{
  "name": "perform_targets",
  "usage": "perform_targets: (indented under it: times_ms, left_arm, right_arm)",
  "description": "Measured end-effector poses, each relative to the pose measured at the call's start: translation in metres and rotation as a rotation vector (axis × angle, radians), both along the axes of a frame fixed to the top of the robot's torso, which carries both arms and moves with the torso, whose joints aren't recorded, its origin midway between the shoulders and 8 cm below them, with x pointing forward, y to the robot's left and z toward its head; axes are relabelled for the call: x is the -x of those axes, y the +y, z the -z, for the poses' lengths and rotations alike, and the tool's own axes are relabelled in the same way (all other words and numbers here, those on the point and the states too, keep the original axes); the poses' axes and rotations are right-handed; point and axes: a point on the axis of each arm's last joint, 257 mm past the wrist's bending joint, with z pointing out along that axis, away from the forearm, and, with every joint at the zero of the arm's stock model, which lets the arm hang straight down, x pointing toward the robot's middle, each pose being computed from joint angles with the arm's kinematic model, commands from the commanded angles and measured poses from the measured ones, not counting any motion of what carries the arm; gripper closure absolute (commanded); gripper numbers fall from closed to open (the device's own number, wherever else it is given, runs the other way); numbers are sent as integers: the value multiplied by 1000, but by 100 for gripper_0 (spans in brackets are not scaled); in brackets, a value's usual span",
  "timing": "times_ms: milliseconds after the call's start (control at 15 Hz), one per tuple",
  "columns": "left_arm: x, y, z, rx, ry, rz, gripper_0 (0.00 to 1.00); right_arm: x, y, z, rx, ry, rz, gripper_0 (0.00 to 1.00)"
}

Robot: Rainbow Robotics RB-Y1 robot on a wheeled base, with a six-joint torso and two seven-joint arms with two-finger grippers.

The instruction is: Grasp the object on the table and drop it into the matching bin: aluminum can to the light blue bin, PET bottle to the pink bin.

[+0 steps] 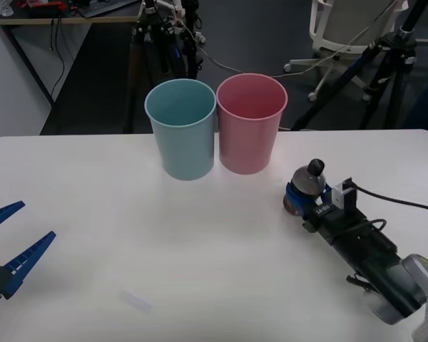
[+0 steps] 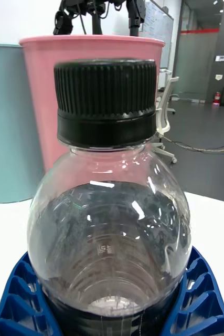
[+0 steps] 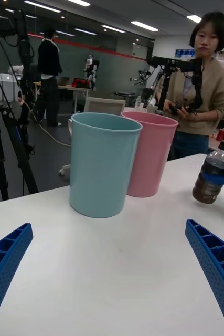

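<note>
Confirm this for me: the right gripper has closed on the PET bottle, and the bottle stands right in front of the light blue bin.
Not quite. The right gripper is closed on the PET bottle, but in the front view the bottle stands nearer the pink bin, off to its right, not before the light blue bin.

Robotics lab: camera tripods [image 1: 385, 64], office chair [image 1: 342, 28], cabled workbench [image 1: 64, 11], fluorescent ceiling lights [image 3: 143, 25].
</note>
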Motion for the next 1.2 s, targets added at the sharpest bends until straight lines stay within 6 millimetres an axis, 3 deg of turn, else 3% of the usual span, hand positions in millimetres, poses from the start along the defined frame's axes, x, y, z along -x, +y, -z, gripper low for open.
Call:
perform_targets:
  times_ms: [333,600,1200]
  left_arm:
    - [0,0,0,0,0,0,0]
    - [0,0,0,0,0,0,0]
    - [0,0,0,0,0,0,0]
  right_arm:
    - [54,-8,-11,-24,49,-38,100]
    - [73,-13,-40,-10,41,-46,100]
    - [106,13,-153,-78,57,-169,100]
